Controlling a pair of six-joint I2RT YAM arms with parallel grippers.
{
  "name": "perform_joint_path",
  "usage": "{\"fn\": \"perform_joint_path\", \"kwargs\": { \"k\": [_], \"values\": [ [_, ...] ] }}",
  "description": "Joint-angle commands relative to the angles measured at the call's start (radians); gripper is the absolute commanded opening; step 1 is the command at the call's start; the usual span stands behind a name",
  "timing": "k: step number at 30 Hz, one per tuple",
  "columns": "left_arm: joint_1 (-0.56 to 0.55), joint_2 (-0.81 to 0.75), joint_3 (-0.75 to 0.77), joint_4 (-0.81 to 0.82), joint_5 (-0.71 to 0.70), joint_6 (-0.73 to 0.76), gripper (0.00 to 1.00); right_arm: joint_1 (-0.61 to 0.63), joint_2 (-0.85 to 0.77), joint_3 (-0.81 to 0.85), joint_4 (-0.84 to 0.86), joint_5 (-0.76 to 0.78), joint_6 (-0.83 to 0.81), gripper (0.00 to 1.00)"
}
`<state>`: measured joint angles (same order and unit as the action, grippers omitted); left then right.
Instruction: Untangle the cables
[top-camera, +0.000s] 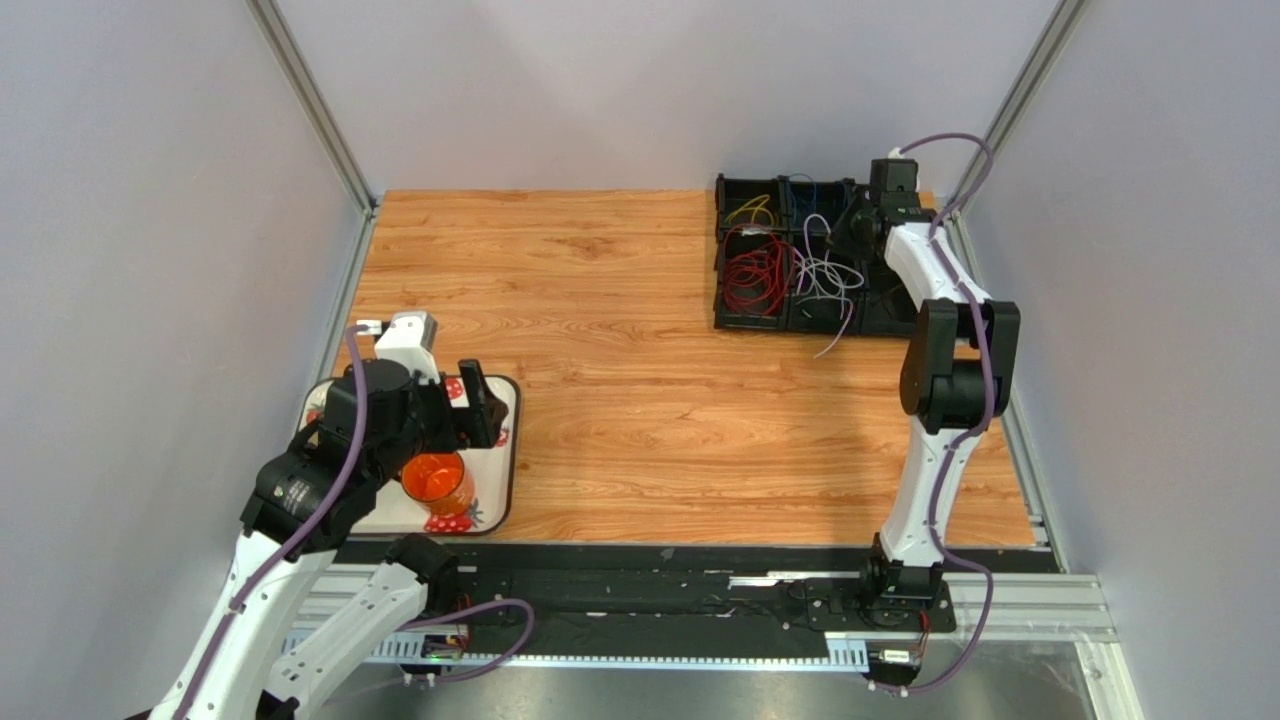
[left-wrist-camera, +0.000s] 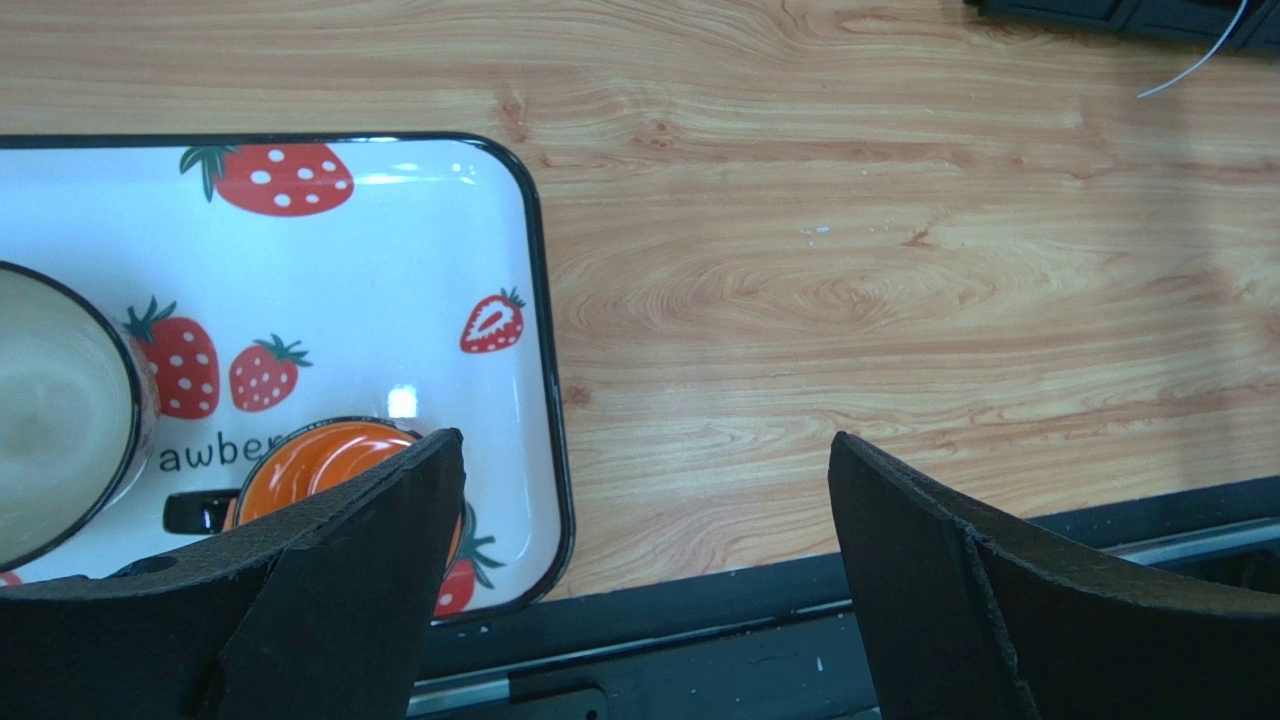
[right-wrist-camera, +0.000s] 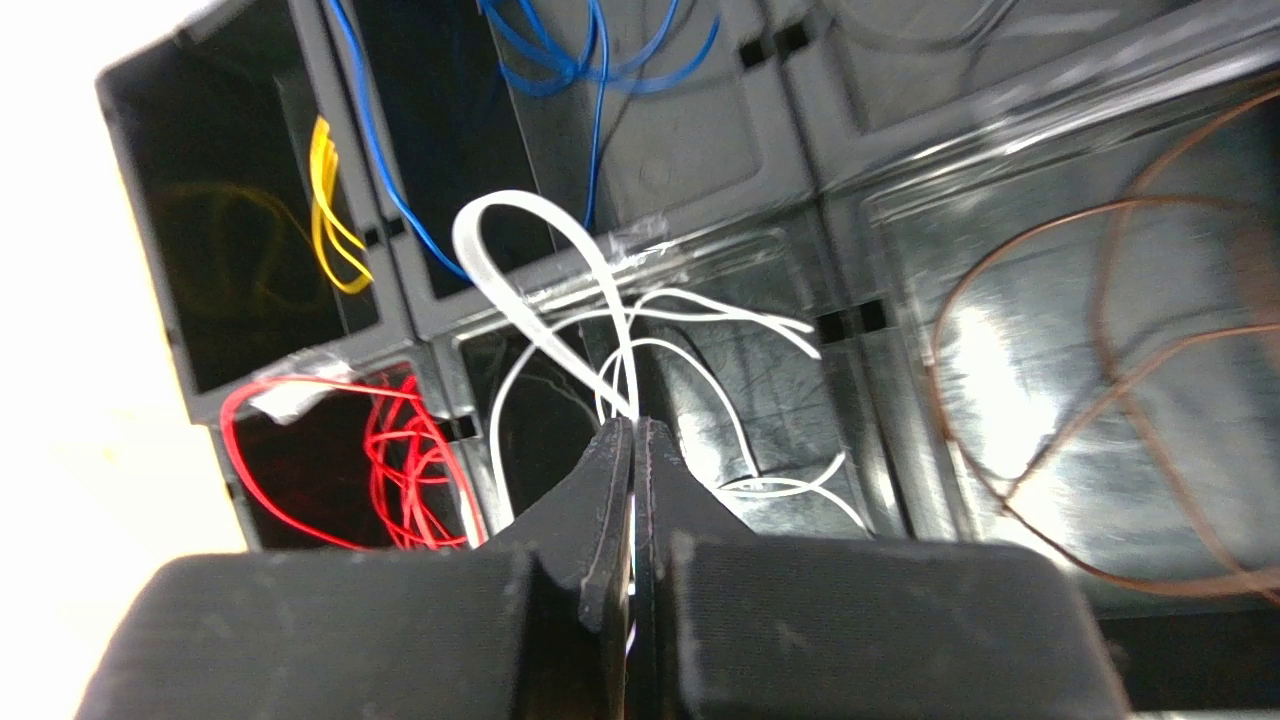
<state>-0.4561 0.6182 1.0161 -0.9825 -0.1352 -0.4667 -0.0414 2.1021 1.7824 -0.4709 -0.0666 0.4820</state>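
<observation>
Thin coloured cables (top-camera: 759, 270) are seen in a black divided box (right-wrist-camera: 721, 150) at the far right of the table (top-camera: 601, 300).

A white cable (right-wrist-camera: 529, 225) is pinched in the closed fingers of the right gripper (right-wrist-camera: 633, 438), its long loop arching up and leftward in the wrist view. Red, yellow, blue and brown loops are coiled in separate compartments. The left gripper (left-wrist-camera: 646, 458) is held wide open beside a strawberry tray (left-wrist-camera: 511, 225).

Splayed pincer (left-wrist-camera: 643, 450); strawberry tray (left-wrist-camera: 406, 270); cup (left-wrist-camera: 323, 458) perhaps
</observation>
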Motion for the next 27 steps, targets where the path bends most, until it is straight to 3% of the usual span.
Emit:
{"fn": "perform_joint_path", "kwargs": {
  "k": [1,23,27],
  "values": [
    [0.007,0.002,-0.002,0.027,0.009,0.005,0.99,0.018,0.019,0.037,0.046,-0.044,-0.008,0.00],
    [0.008,-0.014,-0.002,0.028,0.016,0.007,0.99,0.078,0.150,0.169,-0.072,0.005,-0.049,0.00],
    [0.008,-0.017,-0.001,0.030,0.016,0.007,0.99,0.077,0.101,0.195,-0.126,0.066,-0.071,0.11]
  ]
}}
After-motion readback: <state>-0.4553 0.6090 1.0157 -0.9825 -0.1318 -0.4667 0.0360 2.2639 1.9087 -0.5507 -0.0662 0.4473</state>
